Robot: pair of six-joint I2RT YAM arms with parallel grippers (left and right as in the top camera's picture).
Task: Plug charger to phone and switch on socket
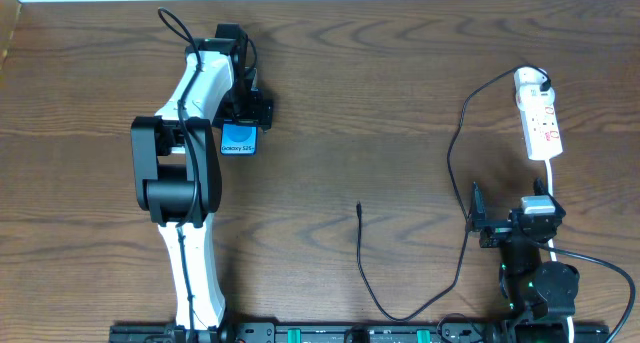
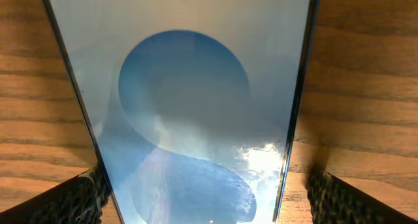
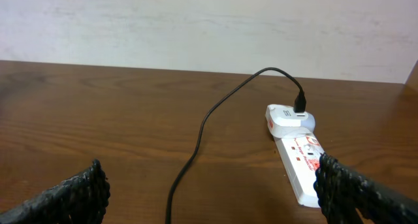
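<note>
1. On the left, the left arm (image 1: pixel 185 153) reaches across the wooden table (image 1: pixel 350 103) to the phone (image 1: pixel 238 140). The phone lies flat, left of the table's middle, with its blue screen lit and facing up.
2. The left claw (image 2: pixel 212 201) hangs over the phone with its jaws spread wide, one finger (image 2: pixel 72 198) down each long side. The left finger sits close against the phone's edge and the right finger stands a little off it. The claw grips nothing.
3. Near the middle, the free tip of the charger cable (image 1: pixel 359 207) rests on bare wood, well apart from the phone. The cable runs toward the near edge, loops, then climbs to the far right.
4. At the front right, the right claw (image 3: pixel 209 191) has its jaws wide apart and is empty. The cable passes just beside it.
5. At the far right, the white power strip (image 1: pixel 543 128) lies flat. The cable's black plug (image 3: pixel 299 103) sits in a white adapter (image 3: pixel 284 117) at the strip's far end. A white cord (image 1: pixel 552 178) leads back toward the right arm. Whether the strip's switches are on cannot be made out.
</note>
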